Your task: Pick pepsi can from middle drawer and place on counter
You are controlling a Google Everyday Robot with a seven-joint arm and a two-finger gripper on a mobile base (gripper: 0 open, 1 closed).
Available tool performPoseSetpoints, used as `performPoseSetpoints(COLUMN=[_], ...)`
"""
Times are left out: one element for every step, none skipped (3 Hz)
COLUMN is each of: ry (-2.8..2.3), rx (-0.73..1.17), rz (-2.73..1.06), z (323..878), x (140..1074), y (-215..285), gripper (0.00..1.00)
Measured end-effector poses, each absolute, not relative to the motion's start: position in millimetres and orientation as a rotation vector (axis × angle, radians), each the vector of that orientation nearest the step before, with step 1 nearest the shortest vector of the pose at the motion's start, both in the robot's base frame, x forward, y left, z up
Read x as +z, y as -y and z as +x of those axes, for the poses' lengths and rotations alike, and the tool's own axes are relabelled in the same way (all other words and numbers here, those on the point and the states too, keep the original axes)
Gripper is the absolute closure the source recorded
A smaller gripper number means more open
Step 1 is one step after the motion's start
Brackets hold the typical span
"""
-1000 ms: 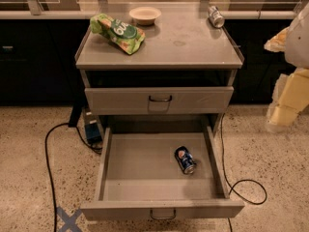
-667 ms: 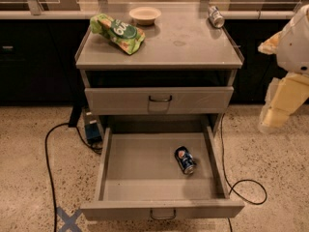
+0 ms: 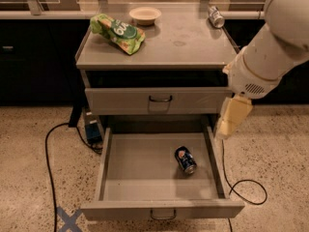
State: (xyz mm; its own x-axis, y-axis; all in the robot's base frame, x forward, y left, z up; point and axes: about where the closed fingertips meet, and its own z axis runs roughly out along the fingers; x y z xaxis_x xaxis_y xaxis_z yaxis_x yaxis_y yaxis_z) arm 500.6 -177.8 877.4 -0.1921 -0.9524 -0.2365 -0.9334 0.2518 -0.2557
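Note:
The pepsi can, dark blue with a round logo, lies on its side in the right half of the middle drawer, which is pulled fully out. The grey counter tops the cabinet. My gripper, pale yellow, hangs from the white arm at the cabinet's right side. It sits just above and to the right of the drawer's right wall, apart from the can.
On the counter lie a green chip bag, a pale bowl and a silvery can at the back right. A shut drawer sits above the open one. Black cables and blue tape are on the floor.
The arm has swung left and down from the right edge of the view, bringing the gripper close to the open drawer's right side. The can has not moved.

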Motion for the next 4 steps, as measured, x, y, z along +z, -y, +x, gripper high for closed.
performPoseSetpoints(ry=[-2.249,-2.314,-2.314,-2.349], rx=[-0.05,0.041,0.042,0.052], rz=[-1.685,-1.624,-1.624,-1.606], z=[524.2,546.2,546.2,549.3], x=[818.2,757.6,757.5,729.7], y=[168.2,169.0,169.0,168.4], gripper=[0.0,0.0,0.0,0.0])
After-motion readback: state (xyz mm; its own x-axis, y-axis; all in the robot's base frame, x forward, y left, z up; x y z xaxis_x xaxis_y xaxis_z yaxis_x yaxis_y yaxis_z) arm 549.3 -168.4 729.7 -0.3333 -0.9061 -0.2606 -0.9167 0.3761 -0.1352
